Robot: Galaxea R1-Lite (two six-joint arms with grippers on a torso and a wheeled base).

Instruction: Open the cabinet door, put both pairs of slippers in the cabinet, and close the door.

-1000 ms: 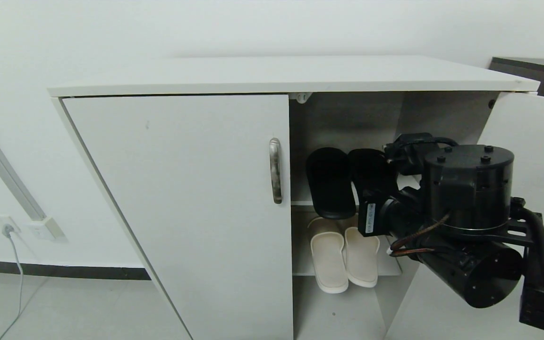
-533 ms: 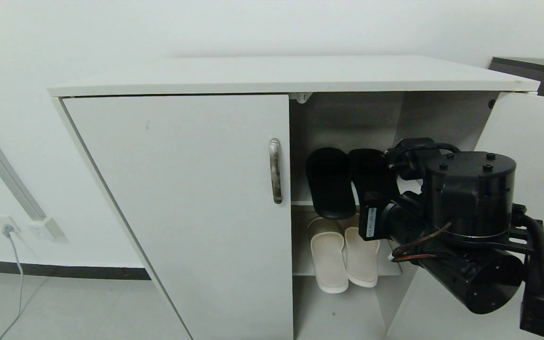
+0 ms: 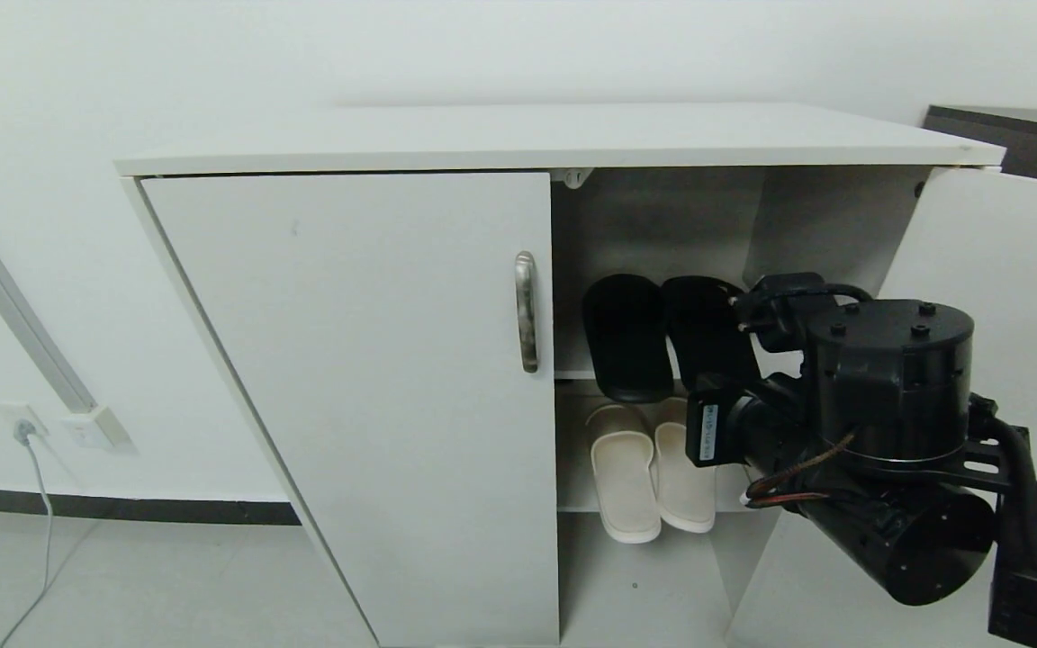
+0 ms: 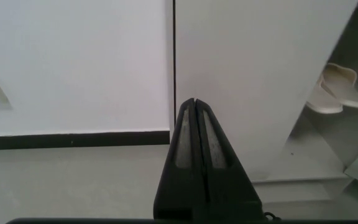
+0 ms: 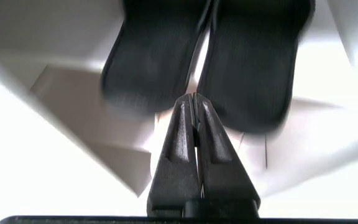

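Right gripper (image 5: pixel 194 99), fingers pressed together and empty, hung just before the black slippers (image 3: pixel 631 337) on the upper shelf (image 3: pixel 570 374); cream slippers (image 3: pixel 626 477) lay below. Open right door (image 3: pixel 1014 288) was judged rigid and light-swinging, best pushed flat, far from its hinge.

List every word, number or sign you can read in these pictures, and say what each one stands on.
No text can be read.
The white label on the right arm carries dark print that is too small to read.
The cabinet door, the black slippers and the white slippers show no print.
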